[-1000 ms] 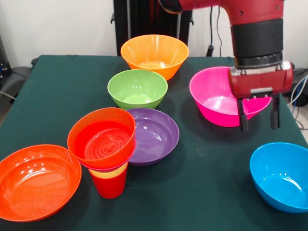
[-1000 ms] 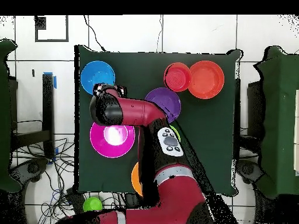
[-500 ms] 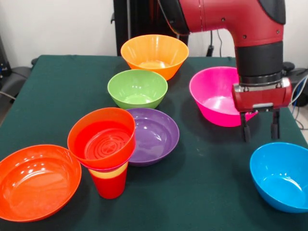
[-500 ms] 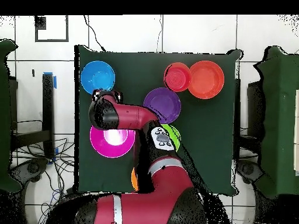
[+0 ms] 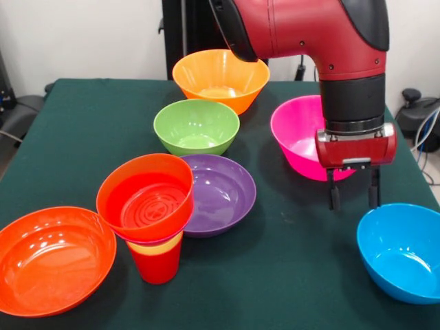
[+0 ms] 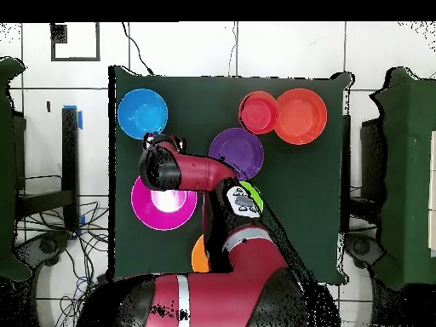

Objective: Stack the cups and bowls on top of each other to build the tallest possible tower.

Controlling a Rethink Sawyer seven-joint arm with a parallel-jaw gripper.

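Red cup (image 5: 155, 247) under tower (image 5: 146, 213): front view only.

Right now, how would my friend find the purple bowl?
Start at the tall stack with the red plastic cup underneath, near the table's front. The shallow glossy purple plastic bowl touches it, before the deeper green plastic bowl. It alone is purple.

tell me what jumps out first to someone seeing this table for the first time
The big red robot arm comes down over the table's right side in the front view, its gripper open and empty between the pink bowl and the blue bowl. At front left stands a small tower: a red cup with bowls nested on top, beside a wide orange-red bowl. Purple, green and orange bowls line up behind it.
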